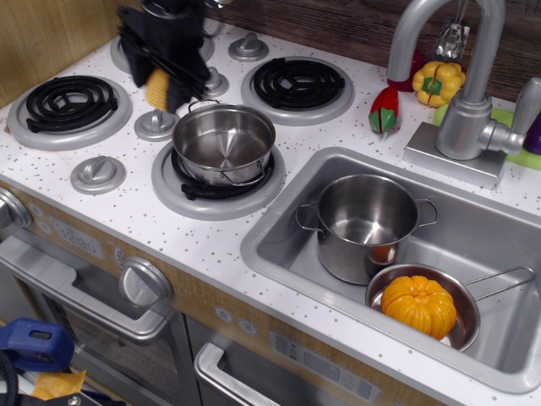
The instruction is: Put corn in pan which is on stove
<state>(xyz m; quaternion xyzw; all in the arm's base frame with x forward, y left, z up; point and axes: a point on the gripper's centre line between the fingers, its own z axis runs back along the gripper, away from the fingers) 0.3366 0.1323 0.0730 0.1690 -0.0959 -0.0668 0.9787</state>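
Note:
The small steel pan (pixel 223 144) with two loop handles sits upright and empty on the front right burner of the white speckled stove (pixel 118 203). My black gripper (pixel 161 85) is shut on the yellow corn (pixel 158 88) and holds it in the air just left of and behind the pan, above a silver knob (pixel 156 125). Only part of the corn shows between the fingers.
A taller steel pot (pixel 365 224) and a long-handled pan holding an orange pumpkin (pixel 418 306) sit in the sink (pixel 279 245) at right. A faucet (pixel 461 93), a yellow bell pepper (pixel 437 81) and a red pepper (pixel 384 108) stand behind it.

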